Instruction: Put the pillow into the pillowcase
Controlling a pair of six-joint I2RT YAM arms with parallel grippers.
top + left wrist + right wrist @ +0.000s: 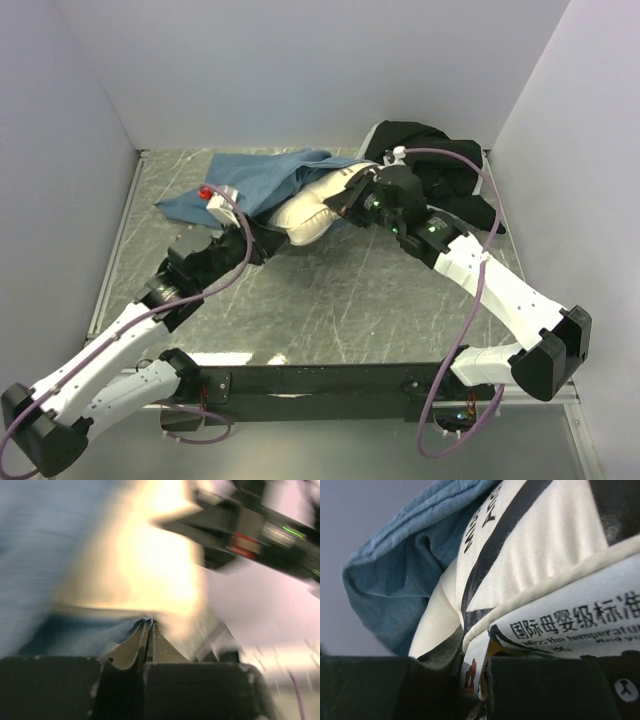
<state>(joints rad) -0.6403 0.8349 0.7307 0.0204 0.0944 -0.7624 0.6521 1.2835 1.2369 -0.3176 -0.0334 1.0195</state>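
The pillowcase (255,180) lies crumpled toward the back wall (300,70), mouth facing right, with the pillow (305,215) partly inside: its left end is under blue cloth, its printed right end bare. The pillow's visible part slants from near the left gripper (265,238) up toward the right gripper (350,197), so its long axis points into the mouth. The left gripper's jaws are together, seemingly pinching the case's lower hem, though that view is blurred. The right gripper is clamped on the pillow's seamed edge beside the text. A black cloth (440,165) fills the back right corner behind the right arm; bare table (330,300) runs from the pillow to the bases.
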